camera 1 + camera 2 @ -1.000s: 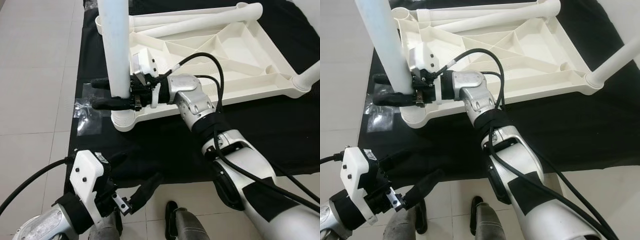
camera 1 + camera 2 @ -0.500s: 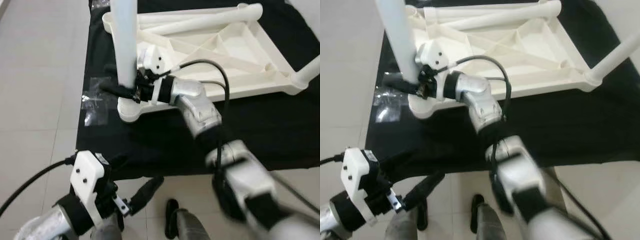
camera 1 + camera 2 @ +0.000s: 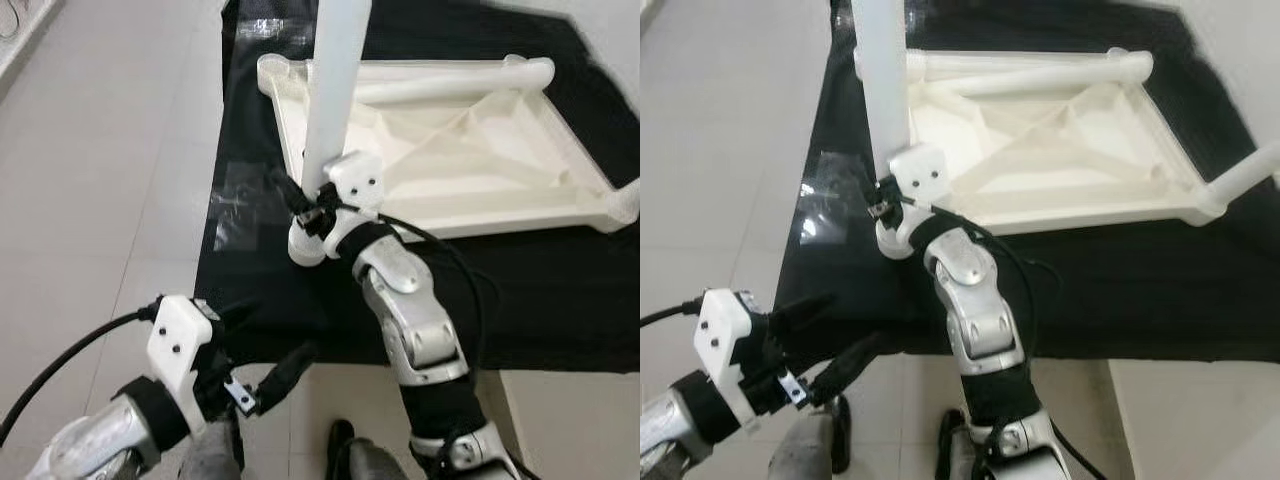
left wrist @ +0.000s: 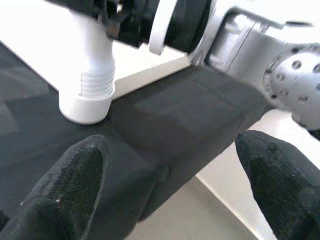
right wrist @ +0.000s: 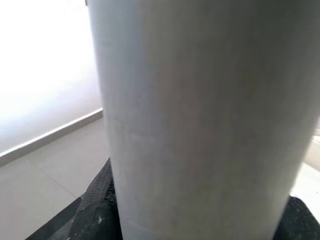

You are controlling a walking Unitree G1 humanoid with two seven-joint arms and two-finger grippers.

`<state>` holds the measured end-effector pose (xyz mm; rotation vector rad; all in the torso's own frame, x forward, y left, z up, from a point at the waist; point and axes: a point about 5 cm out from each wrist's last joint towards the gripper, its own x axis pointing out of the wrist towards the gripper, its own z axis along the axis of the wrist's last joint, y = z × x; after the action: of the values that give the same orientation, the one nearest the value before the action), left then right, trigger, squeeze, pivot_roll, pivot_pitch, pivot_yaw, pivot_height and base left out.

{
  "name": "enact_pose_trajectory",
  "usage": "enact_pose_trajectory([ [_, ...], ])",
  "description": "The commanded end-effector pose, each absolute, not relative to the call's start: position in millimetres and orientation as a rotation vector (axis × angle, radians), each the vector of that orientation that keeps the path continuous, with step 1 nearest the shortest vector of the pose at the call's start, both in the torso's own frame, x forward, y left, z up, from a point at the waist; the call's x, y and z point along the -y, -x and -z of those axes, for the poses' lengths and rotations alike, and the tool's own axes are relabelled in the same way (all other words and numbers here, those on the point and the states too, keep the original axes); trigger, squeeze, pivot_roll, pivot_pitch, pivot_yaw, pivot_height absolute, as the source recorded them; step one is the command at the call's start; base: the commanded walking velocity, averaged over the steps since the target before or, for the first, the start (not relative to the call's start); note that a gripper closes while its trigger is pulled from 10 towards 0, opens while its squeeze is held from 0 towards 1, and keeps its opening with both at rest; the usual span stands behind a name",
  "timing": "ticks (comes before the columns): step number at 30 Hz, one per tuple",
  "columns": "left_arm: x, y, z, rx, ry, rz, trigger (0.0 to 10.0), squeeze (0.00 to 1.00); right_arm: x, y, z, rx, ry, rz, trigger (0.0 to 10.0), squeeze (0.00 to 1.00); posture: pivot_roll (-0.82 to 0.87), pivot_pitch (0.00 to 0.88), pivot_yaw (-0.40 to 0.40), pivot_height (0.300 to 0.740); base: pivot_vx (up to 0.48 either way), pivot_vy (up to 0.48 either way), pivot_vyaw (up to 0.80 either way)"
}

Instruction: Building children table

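Observation:
The white children's table top lies upside down on a black cloth. A white table leg stands upright in its near left corner socket. My right gripper is shut on this leg low down, just above the socket. Up close, the leg sits between its black fingers. My left gripper hangs open over the floor at the cloth's near edge, apart from the table. The leg's threaded base lies ahead of its fingertips.
Another white leg lies along the far side of the table top. A further leg stands at the right corner. A clear plastic bag lies on the cloth left of the socket. Pale tiled floor surrounds the cloth.
The camera has shifted, so the table now sits further right and slightly lower. My right wrist has swung round to the near side of the leg, still holding it. The left gripper stays open.

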<state>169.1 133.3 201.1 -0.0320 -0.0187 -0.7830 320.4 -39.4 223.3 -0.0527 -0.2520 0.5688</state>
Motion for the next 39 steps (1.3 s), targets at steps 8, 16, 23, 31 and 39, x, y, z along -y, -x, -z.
enact_pose_trajectory([
  [8, -149, -182, -201, 0.083, 0.031, 0.648, 10.0, 0.00, 42, -312, -160, -0.104, -0.064, -0.388, 10.0, 0.00, 0.17, 0.235, -0.104, 0.740, 0.000, 0.000, 0.00],
  [16, -193, -205, -219, 0.165, -0.097, 0.461, 10.0, 0.00, 55, -316, -146, -0.174, -0.145, -0.261, 10.0, 0.00, 0.18, 0.206, -0.090, 0.740, 0.000, 0.000, 0.00],
  [23, -204, -229, -255, 0.290, -0.197, 0.485, 10.0, 0.00, 52, -317, -133, -0.187, -0.261, -0.223, 10.0, 0.00, 0.17, 0.180, -0.061, 0.740, 0.000, 0.000, 0.00],
  [31, -193, -251, -279, 0.388, -0.212, 0.568, 10.0, 0.00, 34, -307, -126, -0.131, -0.144, -0.332, 10.0, 0.00, 0.17, 0.167, -0.045, 0.740, 0.000, 0.000, 0.00],
  [39, -183, -262, -289, 0.413, -0.200, 0.640, 10.0, 0.00, 27, -304, -126, -0.094, -0.183, -0.336, 10.0, 0.00, 0.16, 0.168, -0.039, 0.740, 0.000, 0.000, 0.00],
])
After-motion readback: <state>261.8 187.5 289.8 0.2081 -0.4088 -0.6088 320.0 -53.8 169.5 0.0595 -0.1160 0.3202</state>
